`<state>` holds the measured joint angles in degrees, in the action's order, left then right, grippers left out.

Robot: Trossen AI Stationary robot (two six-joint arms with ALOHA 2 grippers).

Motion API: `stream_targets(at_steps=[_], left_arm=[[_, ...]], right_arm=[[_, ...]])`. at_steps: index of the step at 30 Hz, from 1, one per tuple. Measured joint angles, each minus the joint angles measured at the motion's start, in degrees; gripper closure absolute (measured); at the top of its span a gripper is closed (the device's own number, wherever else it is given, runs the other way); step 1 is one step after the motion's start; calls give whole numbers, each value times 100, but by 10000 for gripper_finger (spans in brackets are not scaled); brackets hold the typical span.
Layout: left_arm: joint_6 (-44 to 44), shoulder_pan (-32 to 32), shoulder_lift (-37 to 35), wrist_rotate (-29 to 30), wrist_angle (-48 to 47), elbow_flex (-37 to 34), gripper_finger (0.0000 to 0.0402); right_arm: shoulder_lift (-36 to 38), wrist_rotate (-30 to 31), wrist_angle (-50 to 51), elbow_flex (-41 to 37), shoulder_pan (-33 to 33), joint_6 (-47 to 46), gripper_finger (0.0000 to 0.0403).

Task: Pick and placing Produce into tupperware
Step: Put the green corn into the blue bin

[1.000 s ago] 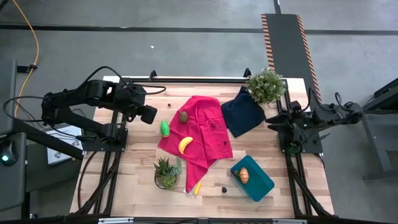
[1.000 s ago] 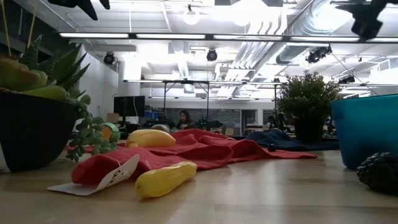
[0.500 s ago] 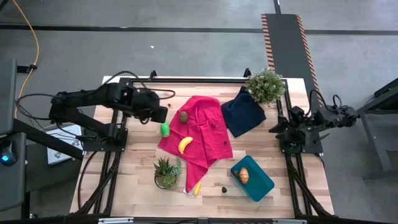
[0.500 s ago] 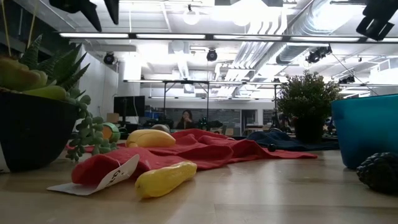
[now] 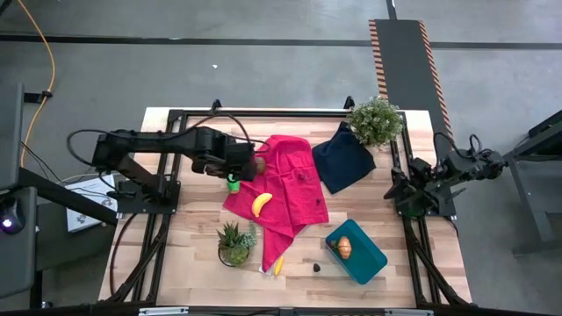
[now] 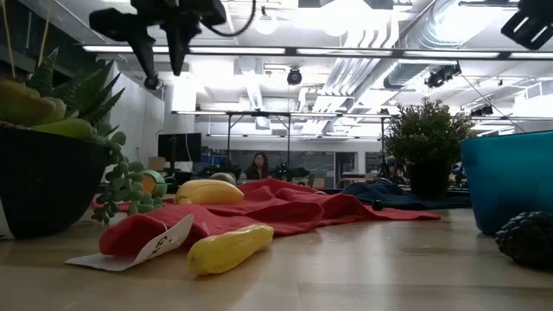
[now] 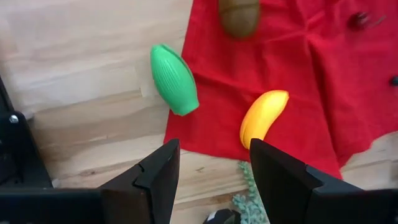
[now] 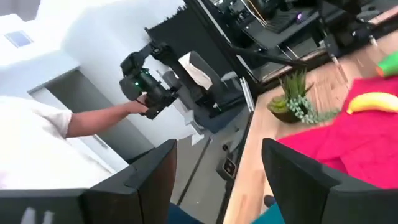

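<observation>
My left gripper hangs open above the table, just over the green piece, which lies on the bare wood at the red cloth's left edge. The brown piece and one yellow banana lie on the red cloth. A second banana rests on the table by the cloth's near tip. The orange piece lies inside the teal tupperware. My right gripper is open and waits high at the table's right edge.
A succulent pot stands near the table's near edge, left of the cloth's tip. A leafy potted plant and a navy cloth sit at the far right. A small dark lump lies beside the tub. A person's arm holding a black jointed control arm shows beyond the table.
My left arm has reached out toward the table's right, carrying its open gripper from the left edge to a spot over the green piece and down into the low view. My right arm has drawn back a little toward the right edge. The produce has not moved.
</observation>
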<state>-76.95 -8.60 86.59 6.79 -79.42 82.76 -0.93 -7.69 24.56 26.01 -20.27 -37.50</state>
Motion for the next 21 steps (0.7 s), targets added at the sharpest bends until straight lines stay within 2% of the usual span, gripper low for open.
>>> stream_targets(at_steps=[7, 15, 18, 21], left_arm=[[-198, 0, 337, -207, -19, 0, 217], [-497, -3, 503, 36, -89, -21, 217], [-579, -107, 504, 9, -34, -235, 217], [-603, -253, 506, -258, 23, -524, 217]], right_arm=[[59, -93, -41, -600, 0, -305, 176], [60, -249, -484, -736, 0, -301, 176], [61, -253, -603, -736, 0, -301, 176], [61, -261, -613, -738, 0, -301, 176]])
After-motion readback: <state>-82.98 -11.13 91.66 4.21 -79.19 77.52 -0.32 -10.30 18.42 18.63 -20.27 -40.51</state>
